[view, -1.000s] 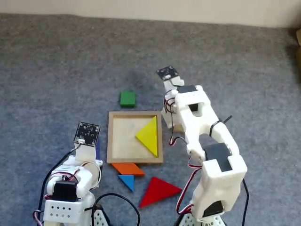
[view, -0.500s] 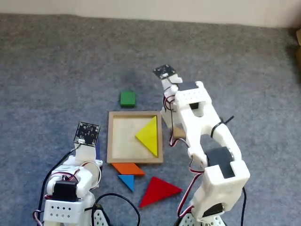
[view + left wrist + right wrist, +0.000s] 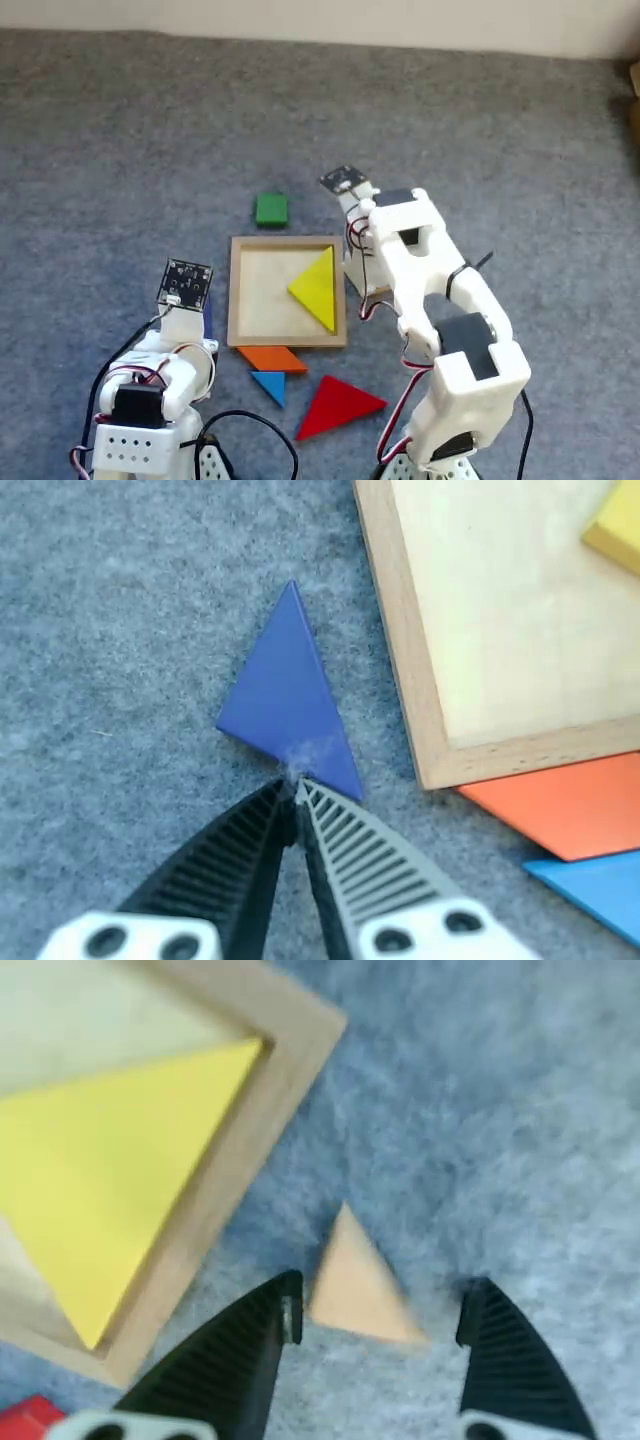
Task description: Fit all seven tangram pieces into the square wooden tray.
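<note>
While only one piece is actually in the wooden tray (image 3: pixel 234 290) so far, here's the lay of it. The yellow triangle (image 3: pixel 318 287) lies flat inside the tray, up against the wall on the right arm's side.

Everything else sits on the grey carpet (image 3: pixel 120 150) around the tray:
- the green square (image 3: pixel 271 209) is near the tray's far edge, clearly apart from it
- the orange parallelogram (image 3: pixel 272 358) is snug against the tray's near edge
- the light blue triangle (image 3: pixel 270 385) is just beside the orange one, on the side away from the tray
- the red triangle (image 3: pixel 337 405) lies a bit further out from that same near edge
- the dark blue triangle (image 3: pixel 290 705) is just outside the tray's wall on the left arm's side, not touching it
- the tan triangle (image 3: pixel 358 1285) is just outside the opposite wall, near its middle

The left gripper (image 3: pixel 296 785) has its fingers pressed together with nothing between them, tips right at the dark blue triangle's edge. Can't tell if they actually press on it.

The right gripper (image 3: pixel 382 1305) is spread wide and straddles the tan triangle, low over the carpet. One fingertip is right at a corner of the piece and the other sits just off it.
</note>
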{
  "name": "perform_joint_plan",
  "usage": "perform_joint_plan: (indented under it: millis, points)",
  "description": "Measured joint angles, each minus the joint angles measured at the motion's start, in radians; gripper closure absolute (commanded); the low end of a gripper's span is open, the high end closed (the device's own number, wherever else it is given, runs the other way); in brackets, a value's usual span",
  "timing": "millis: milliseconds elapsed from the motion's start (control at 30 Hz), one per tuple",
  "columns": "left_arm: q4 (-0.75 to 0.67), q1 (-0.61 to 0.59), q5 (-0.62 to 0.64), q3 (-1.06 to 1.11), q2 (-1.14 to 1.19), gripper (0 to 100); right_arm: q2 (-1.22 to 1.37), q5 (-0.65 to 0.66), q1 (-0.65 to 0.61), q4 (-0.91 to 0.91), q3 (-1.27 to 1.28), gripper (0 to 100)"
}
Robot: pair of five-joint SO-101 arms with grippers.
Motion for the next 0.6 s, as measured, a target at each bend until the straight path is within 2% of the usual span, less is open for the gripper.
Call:
perform_joint_plan:
  millis: [267,500,600]
  points:
    - [0.000,0.000,0.000,0.000,0.000,100,0.000,0.012,0.000,-0.003,0.003,76.1]
    - [0.000,0.000,0.000,0.000,0.000,100,0.008,0.015,0.008,-0.009,0.003,88.8]
    - [0.000,0.000,0.000,0.000,0.000,100,0.038,0.061,0.011,-0.012,-0.015,92.1]
